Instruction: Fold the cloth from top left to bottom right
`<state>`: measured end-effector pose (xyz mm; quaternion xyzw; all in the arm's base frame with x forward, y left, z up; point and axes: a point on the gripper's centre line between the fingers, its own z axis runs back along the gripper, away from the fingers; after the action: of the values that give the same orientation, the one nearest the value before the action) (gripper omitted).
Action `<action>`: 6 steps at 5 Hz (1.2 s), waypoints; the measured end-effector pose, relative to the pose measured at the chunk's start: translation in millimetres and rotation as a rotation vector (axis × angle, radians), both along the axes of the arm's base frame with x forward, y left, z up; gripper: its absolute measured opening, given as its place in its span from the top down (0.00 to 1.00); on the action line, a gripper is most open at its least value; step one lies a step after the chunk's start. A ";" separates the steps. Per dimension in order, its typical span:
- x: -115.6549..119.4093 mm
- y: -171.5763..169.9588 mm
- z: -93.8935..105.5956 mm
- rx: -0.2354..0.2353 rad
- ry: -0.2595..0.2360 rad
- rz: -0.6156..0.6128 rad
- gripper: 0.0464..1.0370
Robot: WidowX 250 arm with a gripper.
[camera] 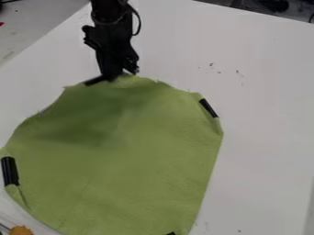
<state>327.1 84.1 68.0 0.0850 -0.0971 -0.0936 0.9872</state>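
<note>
item: green cloth point(147, 156), one piece, roughly rounded, with straighter runs between its corners. spread broadly over the left and middle of the frame, its lower edge running to the bottom. upper part creased and darker toward the upper left, perhaps slightly raised there; the rest lies mostly flat.

fittings: four black strips at the cloth's margin. upper strip point(96, 80), slanted, just beside the gripper; right strip point(209, 108), slanted, at the upper right edge; left strip point(10, 171), near upright, at the left edge of the frame; bottom strip point(171, 233), partly cut off by the frame.

item: black gripper point(118, 76), hanging down from the top of the frame, at the cloth's upper edge. state: cannot tell whether it is spread or pressed together, nor whether it has hold of the fabric.

support: white tabletop point(264, 124), under the cloth and out to the right. also listed: orange object point(21, 230), lower left corner, kind uncertain.

condition of the task: early, by judgement. the gripper is in place at the upper corner; no layer lies folded across the middle. outstanding: a secure grasp, if lacking, the carry of that corner toward the lower right, the laying down, and the release.
</note>
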 end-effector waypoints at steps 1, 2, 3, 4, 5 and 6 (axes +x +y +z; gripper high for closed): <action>-27.8 -26.3 -12.0 -0.065 0.050 0.001 0.98; -50.8 -49.0 -29.3 -0.136 0.099 0.024 0.98; -53.1 -57.0 -35.6 -0.173 0.079 0.024 0.96; -53.8 -64.4 -40.6 -0.219 0.087 0.016 0.80; -65.9 -72.2 -36.4 -0.262 0.192 0.033 0.54; -80.4 -91.9 -22.9 -0.334 0.326 0.074 0.23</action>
<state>246.7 -7.8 45.2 -0.0920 0.0526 -0.0527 0.9930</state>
